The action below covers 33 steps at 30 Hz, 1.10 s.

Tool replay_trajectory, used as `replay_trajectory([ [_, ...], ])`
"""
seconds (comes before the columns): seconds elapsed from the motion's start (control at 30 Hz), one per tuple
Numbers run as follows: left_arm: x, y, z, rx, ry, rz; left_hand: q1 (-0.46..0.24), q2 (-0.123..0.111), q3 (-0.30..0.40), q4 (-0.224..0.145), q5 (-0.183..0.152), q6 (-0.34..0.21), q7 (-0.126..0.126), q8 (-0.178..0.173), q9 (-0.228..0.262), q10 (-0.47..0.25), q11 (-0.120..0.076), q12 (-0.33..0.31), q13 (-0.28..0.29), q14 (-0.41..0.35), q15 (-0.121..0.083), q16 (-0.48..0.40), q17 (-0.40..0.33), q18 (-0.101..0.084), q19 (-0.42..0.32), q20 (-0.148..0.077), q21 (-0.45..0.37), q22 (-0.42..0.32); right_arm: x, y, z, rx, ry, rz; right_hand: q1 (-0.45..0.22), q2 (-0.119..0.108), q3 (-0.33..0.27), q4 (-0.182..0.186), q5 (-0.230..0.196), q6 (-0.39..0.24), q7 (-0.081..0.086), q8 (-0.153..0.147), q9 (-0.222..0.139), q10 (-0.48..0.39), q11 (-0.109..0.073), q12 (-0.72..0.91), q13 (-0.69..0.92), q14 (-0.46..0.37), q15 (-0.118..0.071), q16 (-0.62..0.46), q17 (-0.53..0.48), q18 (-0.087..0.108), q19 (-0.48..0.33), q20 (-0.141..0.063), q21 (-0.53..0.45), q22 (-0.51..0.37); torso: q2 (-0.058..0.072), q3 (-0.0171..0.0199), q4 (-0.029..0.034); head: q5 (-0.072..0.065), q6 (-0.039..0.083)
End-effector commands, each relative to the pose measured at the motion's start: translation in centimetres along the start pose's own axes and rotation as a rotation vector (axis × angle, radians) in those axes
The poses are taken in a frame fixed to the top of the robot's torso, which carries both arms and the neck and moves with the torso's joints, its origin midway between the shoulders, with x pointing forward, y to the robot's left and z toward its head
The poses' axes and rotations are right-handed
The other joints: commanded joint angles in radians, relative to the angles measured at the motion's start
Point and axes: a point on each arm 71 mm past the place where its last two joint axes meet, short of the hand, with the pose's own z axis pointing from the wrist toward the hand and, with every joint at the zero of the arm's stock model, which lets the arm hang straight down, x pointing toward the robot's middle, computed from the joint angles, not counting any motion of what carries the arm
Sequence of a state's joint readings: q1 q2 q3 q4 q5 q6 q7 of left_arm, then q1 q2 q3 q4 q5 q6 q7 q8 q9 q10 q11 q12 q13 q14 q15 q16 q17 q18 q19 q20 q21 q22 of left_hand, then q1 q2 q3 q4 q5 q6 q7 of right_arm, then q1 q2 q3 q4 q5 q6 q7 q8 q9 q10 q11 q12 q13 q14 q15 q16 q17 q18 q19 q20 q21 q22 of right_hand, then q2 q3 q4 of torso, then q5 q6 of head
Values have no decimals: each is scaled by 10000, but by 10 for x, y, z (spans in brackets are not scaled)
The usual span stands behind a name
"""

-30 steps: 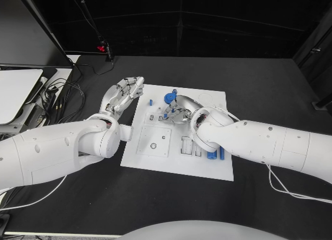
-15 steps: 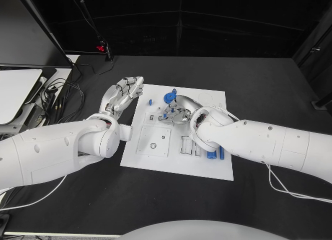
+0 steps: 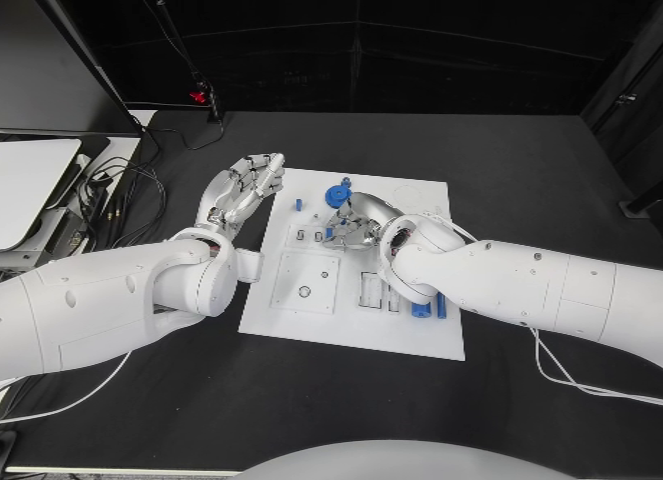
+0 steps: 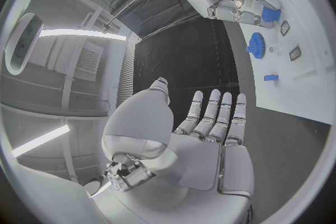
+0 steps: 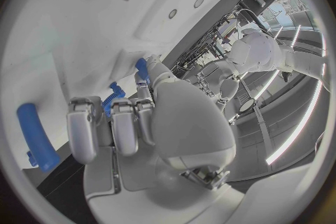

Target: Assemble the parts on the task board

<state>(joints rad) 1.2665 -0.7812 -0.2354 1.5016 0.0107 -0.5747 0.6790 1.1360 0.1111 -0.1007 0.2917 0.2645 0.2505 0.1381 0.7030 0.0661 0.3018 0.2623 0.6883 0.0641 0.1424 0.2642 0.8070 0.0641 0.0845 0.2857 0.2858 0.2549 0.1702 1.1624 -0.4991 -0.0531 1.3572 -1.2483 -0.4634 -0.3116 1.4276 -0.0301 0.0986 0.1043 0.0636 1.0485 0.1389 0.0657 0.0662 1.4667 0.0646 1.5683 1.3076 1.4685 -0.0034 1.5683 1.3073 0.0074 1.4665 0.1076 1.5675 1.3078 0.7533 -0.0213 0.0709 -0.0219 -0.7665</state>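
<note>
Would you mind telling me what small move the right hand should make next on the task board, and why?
Probably open the right hand and lift it clear a little: its fingers curl over a small blue part right at the task board, while the left hand waits open beside it.

My arms are glossy white shells, bulky and rounded, with small dark screw recesses. A thin white cable loops beneath each forearm. My left hand (image 3: 242,193) and right hand (image 3: 356,222) are silver metal with exposed linkages behind pale fingertip pads (image 4: 239,102).
</note>
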Motion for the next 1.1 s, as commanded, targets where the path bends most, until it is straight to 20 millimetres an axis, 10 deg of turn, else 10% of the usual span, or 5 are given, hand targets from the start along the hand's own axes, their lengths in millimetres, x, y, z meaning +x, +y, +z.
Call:
replay_trajectory([
  [0.03, 0, -18, -2, 2416, 58, -1, 72, 35, -73, -4, 56, 67, 1591, 0, 6, 58, 0, 31, 10, 81, -13, 44, 9, 96, 18, 16, 48, 12, 0, 1, 0, -50, 47, 5, -65, -140, -74, 16, -87, -104, 13, -30, -5, 1041, 62, 25, 2632, 1023, 80, 25, 2635, -74, 1043, 67, 33, 2630, -1, 1, -7, 12, 1],
  [0.5, 1, -18, -1, 2402, 80, -19, 84, 43, -80, -4, 66, 70, 1591, 0, 5, 60, 0, 33, 9, 82, -13, 45, 9, 96, 13, 16, 48, 11, -10, 4, -3, -1019, -1163, 283, -494, -1611, -1243, 1868, -154, -1631, 244, -5, 9, 1041, 246, 25, 2632, 1023, 321, 25, 2635, -31, 919, 296, -81, 2544, 1, -1, 3, -15, 18],
  [0.9, -2, -17, -1, 2303, 56, -7, 184, 66, -116, -13, 147, 102, 1591, 5, 5, 75, 0, 40, 5, 95, -10, 54, 6, 92, 175, 45, 208, 102, -36, 1, -23, -2411, -3115, 1368, -554, -1128, -1264, 1870, -150, -1559, 366, 84, 46, 1041, 369, 25, 2632, 1023, 425, 25, 2635, -10, 858, 379, -139, 2503, -23, -1, -27, 74, 18],
  [1.1, -4, -17, -1, 2121, 40, 171, 296, 83, -422, 3, 161, 211, 1570, 34, 12, 588, -61, 257, 11, 682, -110, 213, 7, 233, 1774, 30, 1523, 799, -73, -6, -39, -2995, -3589, 2793, -407, -547, -1097, 1753, -102, -1587, 285, 46, 30, 1041, 293, 25, 2632, 1023, 399, 25, 2635, 283, 4, 393, -953, 1930, -24, 3, -38, 68, 51],
])
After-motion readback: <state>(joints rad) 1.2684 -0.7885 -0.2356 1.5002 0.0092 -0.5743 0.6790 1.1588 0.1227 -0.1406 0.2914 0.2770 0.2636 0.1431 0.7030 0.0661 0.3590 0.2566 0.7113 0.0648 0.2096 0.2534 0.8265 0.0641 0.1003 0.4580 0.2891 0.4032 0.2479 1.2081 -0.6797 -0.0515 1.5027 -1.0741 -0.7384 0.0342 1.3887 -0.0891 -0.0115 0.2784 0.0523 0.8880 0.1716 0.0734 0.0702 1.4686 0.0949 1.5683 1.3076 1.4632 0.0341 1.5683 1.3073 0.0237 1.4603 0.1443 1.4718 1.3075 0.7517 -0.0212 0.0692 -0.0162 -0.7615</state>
